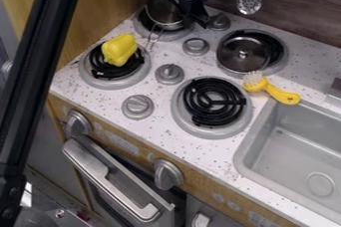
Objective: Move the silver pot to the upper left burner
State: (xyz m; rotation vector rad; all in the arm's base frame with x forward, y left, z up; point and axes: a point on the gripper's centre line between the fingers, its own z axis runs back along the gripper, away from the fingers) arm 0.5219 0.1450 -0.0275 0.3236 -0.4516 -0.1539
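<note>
The silver pot is on the upper left burner, tilted, with its thin wire handle extending toward the front. The black gripper hangs at the pot's right side, overlapping its rim in the view. Whether it holds the rim cannot be made out. Part of the pot's right side and the back of the burner are hidden behind the pot and the gripper.
A yellow pepper lies on the lower left burner. Another round metal piece sits on the upper right burner. Beside the sink is a yellow brush. Knobs stand between the burners, and a slotted spoon hangs behind.
</note>
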